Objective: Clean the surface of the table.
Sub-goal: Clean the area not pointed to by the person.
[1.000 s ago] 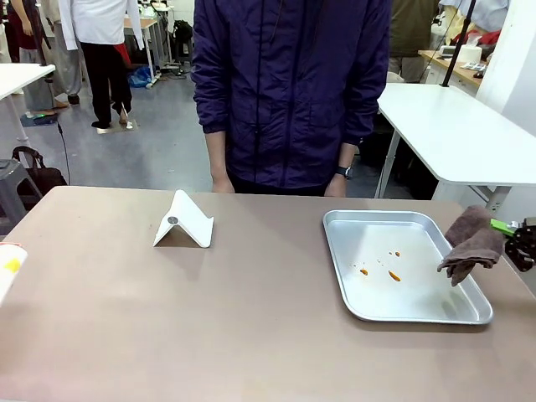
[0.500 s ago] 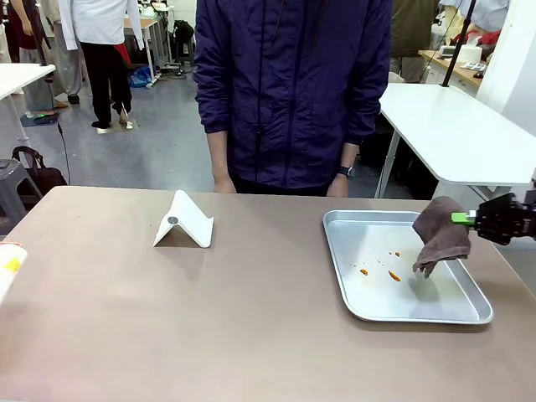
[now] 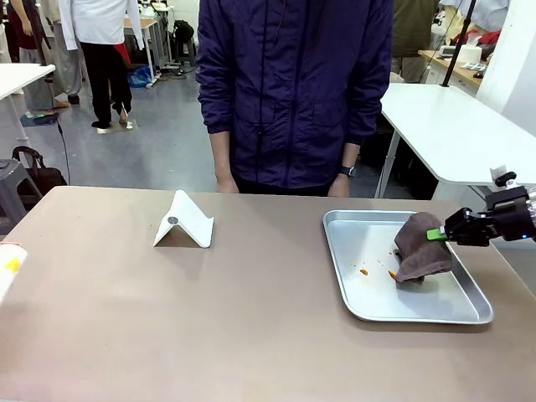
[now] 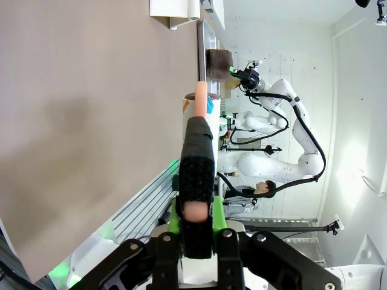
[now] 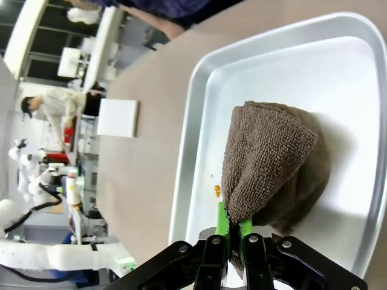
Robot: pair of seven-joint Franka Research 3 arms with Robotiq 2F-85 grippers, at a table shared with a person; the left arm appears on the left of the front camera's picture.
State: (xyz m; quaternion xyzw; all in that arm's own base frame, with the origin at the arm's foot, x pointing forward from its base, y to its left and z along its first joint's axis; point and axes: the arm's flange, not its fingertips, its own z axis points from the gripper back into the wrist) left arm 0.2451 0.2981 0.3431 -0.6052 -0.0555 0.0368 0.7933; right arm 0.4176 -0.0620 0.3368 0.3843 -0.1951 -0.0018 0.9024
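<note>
The taupe-brown table [image 3: 167,318] carries a shallow silver tray [image 3: 368,306] at the right. My right gripper [image 3: 435,234] is shut on a brown cloth [image 3: 421,247], which rests on the tray floor beside small orange stains [image 3: 363,271]. In the right wrist view the green pads [image 5: 224,225] pinch the cloth [image 5: 266,163] over the tray [image 5: 199,121], with a stain [image 5: 217,191] at its edge. My left gripper [image 4: 196,181] is shut on a black, bristly thing with an orange-pink tip over the table [image 4: 91,121]; a white container shows at the front view's left edge.
A folded white stand [image 3: 184,222] sits on the table left of centre. A person in a dark blue jacket [image 3: 293,92] stands at the far edge, hands hanging at the table's rim. White-topped tables [image 3: 452,126] stand beyond at the right.
My right gripper carried the brown cloth left from the tray's right rim and lowered it onto the tray floor by the orange stains. The person and the stand stayed put.
</note>
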